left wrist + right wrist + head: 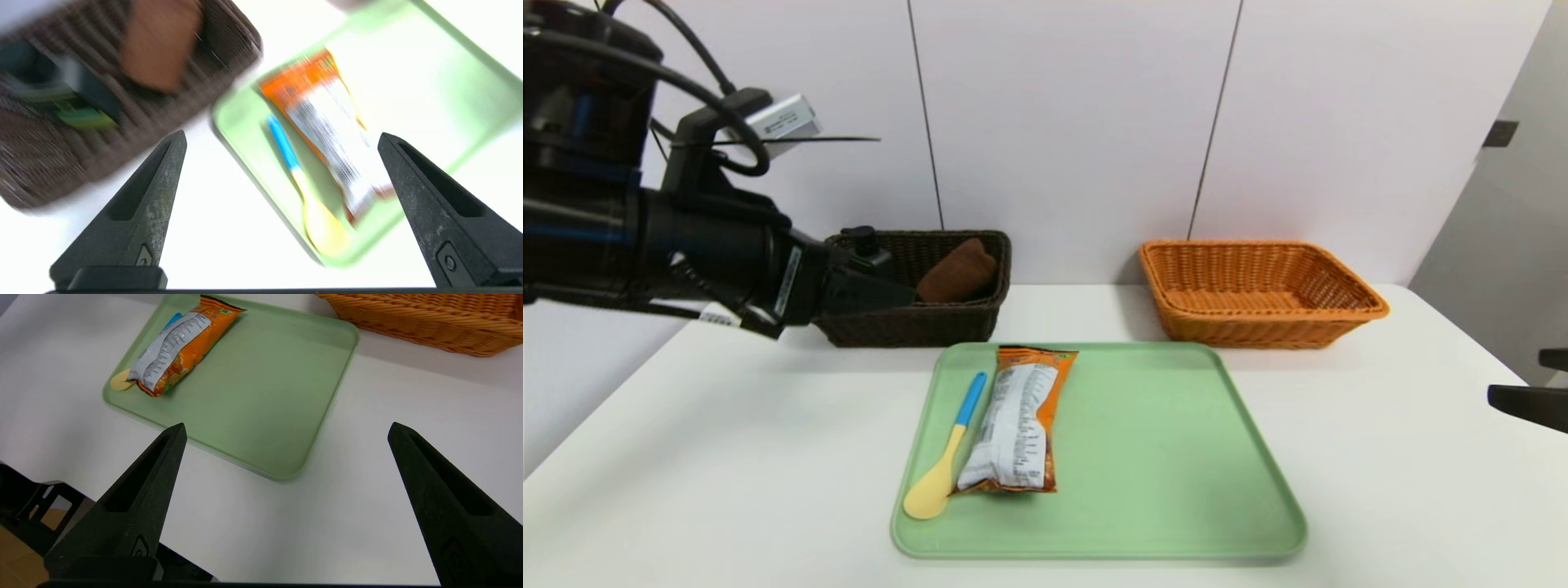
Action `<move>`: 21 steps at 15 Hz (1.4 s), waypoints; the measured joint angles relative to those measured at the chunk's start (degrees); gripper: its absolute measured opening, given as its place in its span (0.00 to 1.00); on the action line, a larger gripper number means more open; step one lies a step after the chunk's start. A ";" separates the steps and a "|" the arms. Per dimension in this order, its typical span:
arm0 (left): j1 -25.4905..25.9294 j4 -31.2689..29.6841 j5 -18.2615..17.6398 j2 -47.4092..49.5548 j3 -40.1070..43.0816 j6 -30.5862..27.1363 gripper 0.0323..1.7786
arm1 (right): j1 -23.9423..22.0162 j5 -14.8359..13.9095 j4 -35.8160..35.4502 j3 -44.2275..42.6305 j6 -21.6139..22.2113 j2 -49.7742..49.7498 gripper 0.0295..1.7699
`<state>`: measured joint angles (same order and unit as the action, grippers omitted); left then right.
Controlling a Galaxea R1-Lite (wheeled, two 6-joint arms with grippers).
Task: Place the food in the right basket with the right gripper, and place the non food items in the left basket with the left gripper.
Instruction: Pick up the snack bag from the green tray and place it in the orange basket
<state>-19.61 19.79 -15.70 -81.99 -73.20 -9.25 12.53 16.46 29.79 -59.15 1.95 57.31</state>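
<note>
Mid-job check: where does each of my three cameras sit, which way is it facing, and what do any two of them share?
Head view: on the robot's head, facing forward and down at the table; left gripper by the left basket, right arm at the edge.
Left wrist view: above the table, facing past its open fingers at basket, spoon and tray.
Right wrist view: well above the table's near edge, facing past its open fingers toward the right basket.
All share the snack packet.

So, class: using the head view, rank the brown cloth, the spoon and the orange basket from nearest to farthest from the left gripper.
1. Brown cloth, in the dark basket beside the left gripper.
2. Spoon, on the tray's left side.
3. Orange basket, far right by the wall.
</note>
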 joint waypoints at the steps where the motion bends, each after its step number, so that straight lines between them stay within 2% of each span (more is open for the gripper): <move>1: -0.94 0.16 0.09 3.35 3.96 0.83 0.94 | 1.05 -0.01 -0.17 -0.85 0.30 1.87 0.96; 4: -2.13 1.82 0.30 10.85 11.67 2.12 0.94 | 4.91 -0.09 -0.04 -4.19 0.46 7.63 0.96; 6: -2.32 4.57 0.41 14.36 13.51 2.23 0.94 | 7.62 -0.20 0.30 -6.86 0.48 11.65 0.96; 8: -2.13 6.10 1.07 17.20 14.06 2.45 0.95 | 10.84 -0.50 0.35 -9.56 0.57 16.07 0.96; 10: -2.02 7.69 3.46 19.52 14.01 2.54 0.95 | 14.12 -0.83 0.35 -12.37 0.63 20.36 0.96; 13: -1.94 11.52 5.07 22.26 11.22 2.54 0.95 | 17.68 -1.17 1.10 -17.83 0.72 26.28 0.96; 16: -1.83 14.95 5.21 23.48 6.51 2.51 0.95 | 21.37 -5.44 4.93 -25.36 2.78 32.18 0.96; 20: -0.15 22.05 5.27 24.39 -0.52 2.10 0.95 | 26.33 -10.64 10.14 -35.69 8.59 40.66 0.96; 21: 0.16 22.33 5.29 24.55 -1.16 2.08 0.95 | 27.89 -12.87 12.02 -38.58 10.50 43.00 0.96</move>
<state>-19.46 42.12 -10.41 -57.44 -74.36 -7.17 40.42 3.58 41.81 -97.73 12.45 100.30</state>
